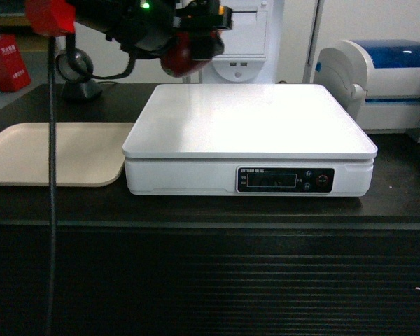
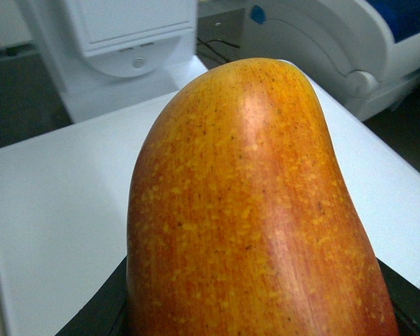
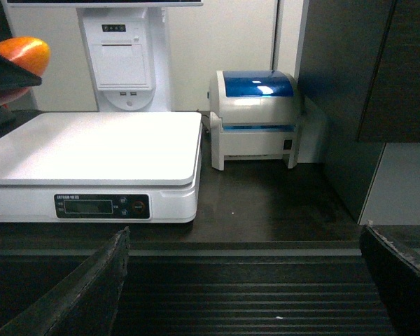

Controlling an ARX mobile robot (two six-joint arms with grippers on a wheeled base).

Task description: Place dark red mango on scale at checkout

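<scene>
Left gripper clamped on the mango, held above the scale's back-left corner, right gripper spread wide, empty, facing the checkout.

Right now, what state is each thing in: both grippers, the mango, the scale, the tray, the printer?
left gripper: shut on the dark red mango, raised over the scale's back left corner.
dark red mango: held in the air, not yet on the platform.
scale: platform bare, display dark and unreadable.
beige tray: flat on the checkout, nothing on it.
printer: blue lid closed.
right gripper: open, holding nothing, low in front of the counter.
</scene>
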